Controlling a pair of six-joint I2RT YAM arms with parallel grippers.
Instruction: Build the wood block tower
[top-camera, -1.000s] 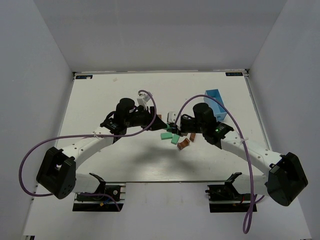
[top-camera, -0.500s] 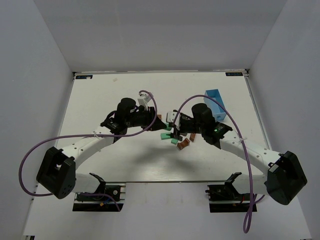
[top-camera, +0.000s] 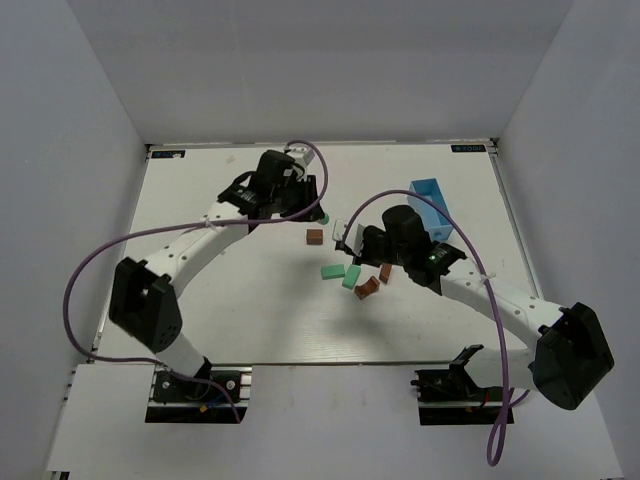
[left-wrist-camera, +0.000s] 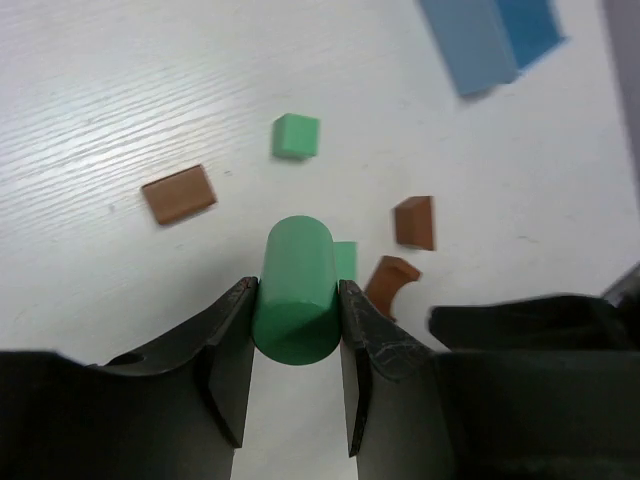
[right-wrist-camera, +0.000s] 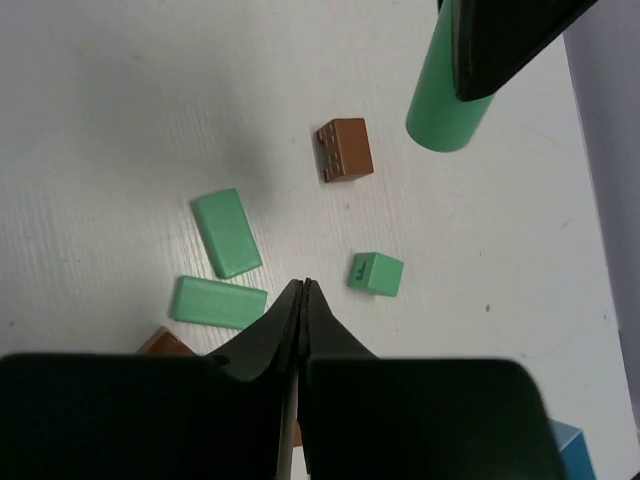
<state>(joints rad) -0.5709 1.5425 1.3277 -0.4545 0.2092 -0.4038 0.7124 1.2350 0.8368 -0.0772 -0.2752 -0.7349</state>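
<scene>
1. Left hand (left-wrist-camera: 297, 318) pinches a green cylinder (left-wrist-camera: 296, 265) above the surface (top-camera: 250, 310), probably for stacking.
2. Right hand (right-wrist-camera: 301, 292), pressed together and empty, hovers over scattered wood blocks (right-wrist-camera: 227, 232); no tower stands.

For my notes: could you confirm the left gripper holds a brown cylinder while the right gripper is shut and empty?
Not quite: the cylinder in the left gripper is green, not brown, as the left wrist view shows. The right gripper is indeed shut and empty.
</scene>
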